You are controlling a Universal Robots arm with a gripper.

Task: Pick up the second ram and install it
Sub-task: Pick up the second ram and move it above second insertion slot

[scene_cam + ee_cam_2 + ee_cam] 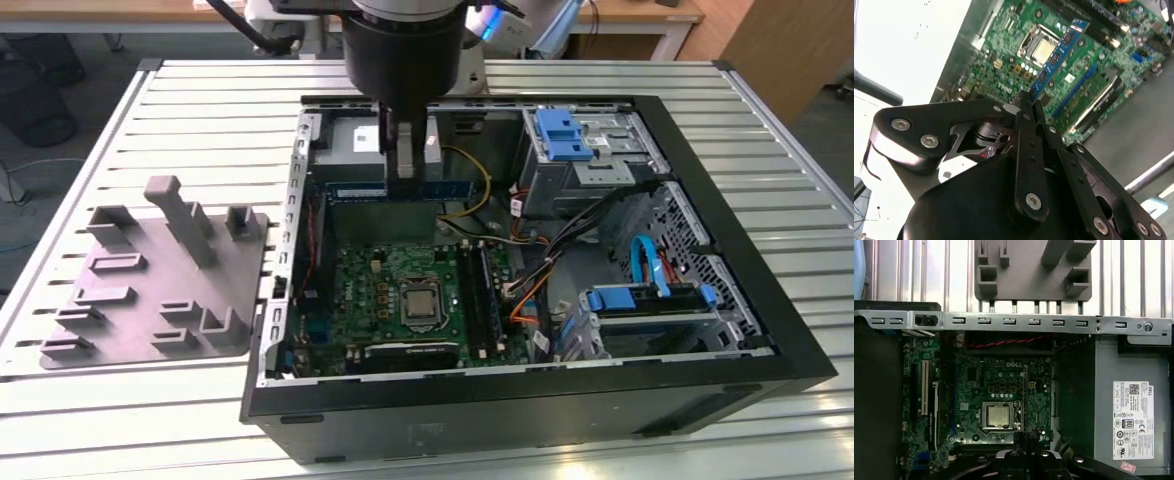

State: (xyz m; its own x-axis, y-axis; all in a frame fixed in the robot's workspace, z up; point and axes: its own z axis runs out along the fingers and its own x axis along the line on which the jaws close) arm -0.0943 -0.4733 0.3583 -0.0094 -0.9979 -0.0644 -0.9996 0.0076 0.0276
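My gripper (404, 172) is shut on the second ram (441, 188), a slim dark-blue board strip. It hangs level over the far end of the open computer case, above the green board (387, 295). In the second wrist view the second ram (1060, 52) sticks out from between the fingertips of the gripper (1028, 107), over the processor socket (1041, 46). In the first wrist view the second ram (1025, 395) shows edge-on above the gripper (1026, 442). The long black memory sockets (481, 290) lie beside the processor, on the exterior view's right.
The black case (534, 410) walls in the board. A grey plastic tray (147, 290) with upright ribs lies on the slatted table at the exterior view's left. Blue-latched drive cages (567, 135), cables (534, 260) and a grey power supply (1114, 405) crowd the case.
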